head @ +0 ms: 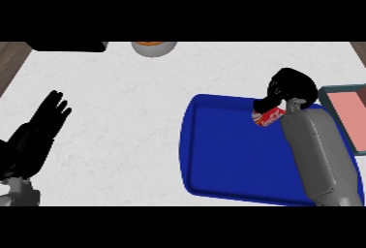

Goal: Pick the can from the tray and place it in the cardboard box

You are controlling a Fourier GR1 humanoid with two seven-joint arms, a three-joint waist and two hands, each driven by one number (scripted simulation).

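Open counter (136, 111) left of tray (214, 145)

Right robot hand (289, 87) curled, fingers closed, left robot hand (44, 121) open, resting.

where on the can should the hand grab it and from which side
Around the can's round side wall, coming from above and the far side, as the right hand does now: its fingers curl over the can's upper part. The can sits near the far edge of the blue tray, and its tilt leaves the curved side exposed for wrapping.
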